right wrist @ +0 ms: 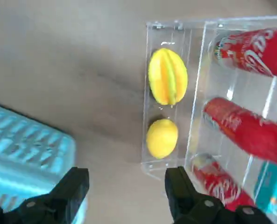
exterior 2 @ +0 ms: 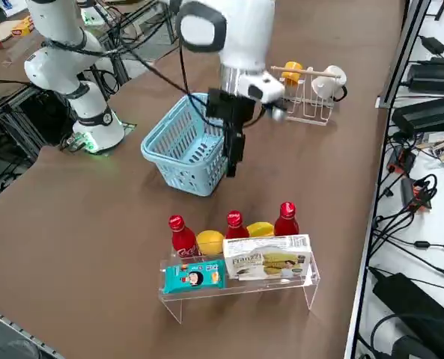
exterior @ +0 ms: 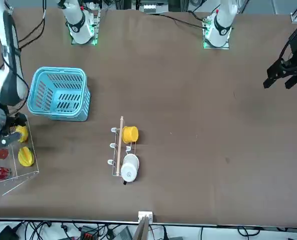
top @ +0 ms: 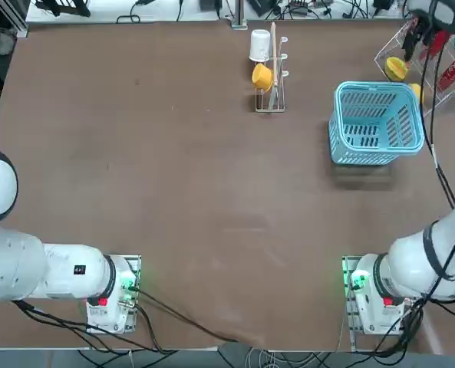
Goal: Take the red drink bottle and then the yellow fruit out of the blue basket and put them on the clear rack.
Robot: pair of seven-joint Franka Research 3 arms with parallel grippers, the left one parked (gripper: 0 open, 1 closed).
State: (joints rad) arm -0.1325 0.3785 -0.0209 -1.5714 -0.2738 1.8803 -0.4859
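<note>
Right tool [right wrist: 124, 186]: fingers apart, nothing between them, hanging above the desk [top: 173, 192] in the gap between blue basket [right wrist: 26, 144] and clear rack [right wrist: 175, 28].

Just past the fingertips, on the rack's low front shelf: yellow fruit [right wrist: 162, 137], small and plain, with a larger ribbed yellow fruit [right wrist: 167, 76] next to it. Shelf behind holds three red bottles [right wrist: 243, 128]; which one is the task's red drink bottle I can't tell.

Basket sits on the desk near the rack and looks empty from overhead. Reads as neither item delivered yet.

Handling, judged: fruit is light, round, smooth, so it will roll; pinch across the middle. Bottles are glossy, stiff and slippery; grip the body, not the tapered neck. The rack is thin acrylic, so avoid knocking it.
</note>
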